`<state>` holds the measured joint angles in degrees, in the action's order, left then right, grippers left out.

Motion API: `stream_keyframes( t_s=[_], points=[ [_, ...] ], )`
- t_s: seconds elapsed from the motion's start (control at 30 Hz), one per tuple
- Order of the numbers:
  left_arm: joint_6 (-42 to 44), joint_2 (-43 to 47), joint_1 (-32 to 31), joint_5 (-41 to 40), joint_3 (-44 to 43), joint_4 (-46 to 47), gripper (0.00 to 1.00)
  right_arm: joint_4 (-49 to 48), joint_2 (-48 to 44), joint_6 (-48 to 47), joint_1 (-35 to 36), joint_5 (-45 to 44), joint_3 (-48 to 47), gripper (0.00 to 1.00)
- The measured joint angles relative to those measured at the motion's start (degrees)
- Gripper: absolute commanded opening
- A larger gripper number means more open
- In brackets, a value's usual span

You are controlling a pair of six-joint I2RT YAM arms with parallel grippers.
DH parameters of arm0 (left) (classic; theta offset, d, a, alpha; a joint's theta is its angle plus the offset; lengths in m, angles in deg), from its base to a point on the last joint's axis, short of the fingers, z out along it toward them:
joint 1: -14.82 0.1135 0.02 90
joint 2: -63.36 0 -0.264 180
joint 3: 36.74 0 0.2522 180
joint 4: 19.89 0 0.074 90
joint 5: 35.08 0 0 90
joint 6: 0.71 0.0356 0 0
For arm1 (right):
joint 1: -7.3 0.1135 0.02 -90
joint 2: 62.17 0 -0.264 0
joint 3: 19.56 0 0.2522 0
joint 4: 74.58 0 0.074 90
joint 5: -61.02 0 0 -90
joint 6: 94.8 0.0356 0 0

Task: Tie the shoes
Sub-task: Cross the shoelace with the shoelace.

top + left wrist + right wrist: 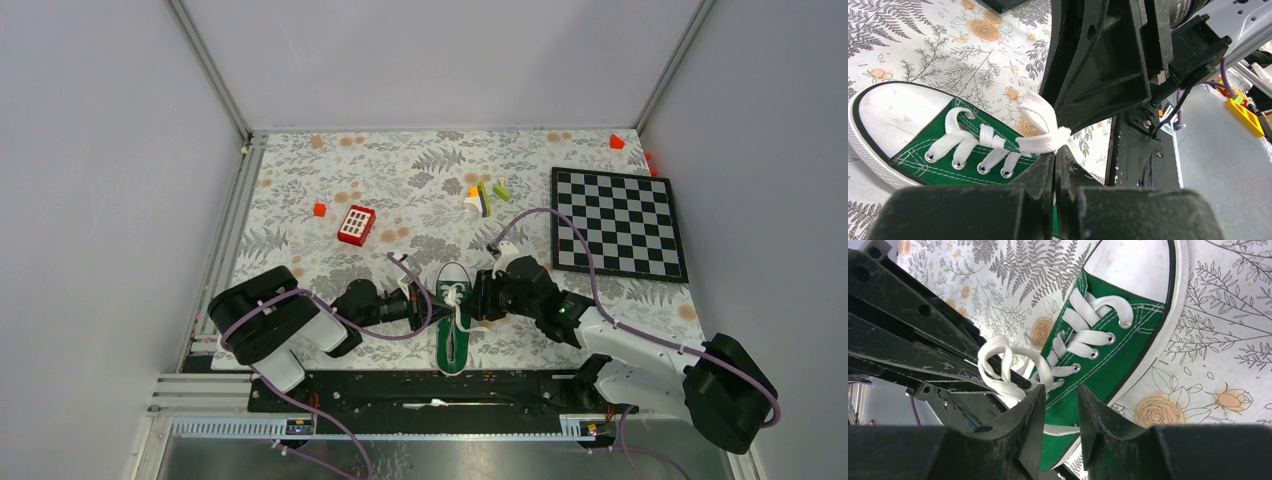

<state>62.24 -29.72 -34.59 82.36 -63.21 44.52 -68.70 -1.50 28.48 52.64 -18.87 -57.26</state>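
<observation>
The green shoe (455, 340) lies between my two arms, its white toe cap pointing away from the bases. My left gripper (428, 303) comes in from the left, and in its wrist view the left gripper (1055, 152) is shut on a white lace (1043, 142) pulled out sideways from the shoe (923, 150). A lace loop (1040, 115) stands just above that grip. My right gripper (478, 298) is at the shoe's right side. Seen from its wrist, the right gripper (1062, 390) is only slightly open over the green canvas (1108, 365), with the lace loop (1003, 360) beside its left finger.
A red-and-white keypad block (356, 224) and a small red piece (319, 209) lie behind the left arm. Small coloured blocks (485, 197) sit mid-table, a chessboard (617, 222) at the right. The black base rail (430, 388) runs just behind the shoe's heel.
</observation>
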Motion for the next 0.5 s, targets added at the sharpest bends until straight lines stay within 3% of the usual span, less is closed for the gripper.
stream_keyframes(
  t_s=[0.5],
  points=[
    [0.00,0.00,0.00,0.20,0.00,0.00,0.00,-0.17,-3.41,0.00,0.00,-0.11,0.00,0.42]
  ],
)
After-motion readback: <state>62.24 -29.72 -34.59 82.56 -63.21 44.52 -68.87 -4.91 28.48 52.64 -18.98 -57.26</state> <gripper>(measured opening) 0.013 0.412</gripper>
